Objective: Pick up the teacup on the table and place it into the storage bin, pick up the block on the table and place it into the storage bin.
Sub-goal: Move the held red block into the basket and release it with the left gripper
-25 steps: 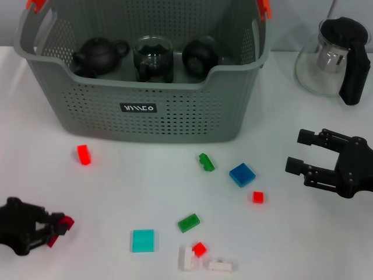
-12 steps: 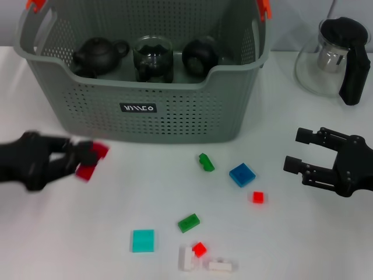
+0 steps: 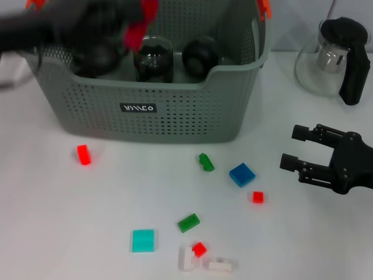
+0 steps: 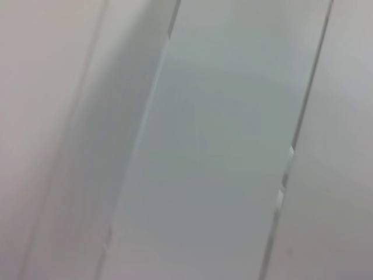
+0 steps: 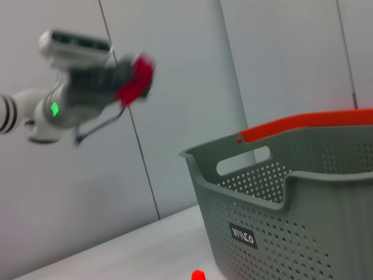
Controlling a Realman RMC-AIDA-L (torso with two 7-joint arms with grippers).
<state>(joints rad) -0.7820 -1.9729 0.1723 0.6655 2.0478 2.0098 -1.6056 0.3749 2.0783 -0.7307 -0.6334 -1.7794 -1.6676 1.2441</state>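
Red block [image 3: 137, 26] is up in the left gripper [image 3: 133, 23], pinched in its fingers, hanging over the storage bin [image 3: 175, 111] near its back-left side, above the dark teapot [image 3: 99, 55] & glass cup [image 3: 153, 58] inside. Left arm reaches in from the left, blurred. Right gripper [image 3: 300, 149] sits low over the table [image 3: 116, 192] on the right, fingers spread wide, nothing in them.

We see the grey perforated storage bin [image 3: 145, 99] upright at the bench's far side, dark teaware inside; a red block [image 3: 135, 29], blurred, is up over its left half; other blocks lie scattered in front.
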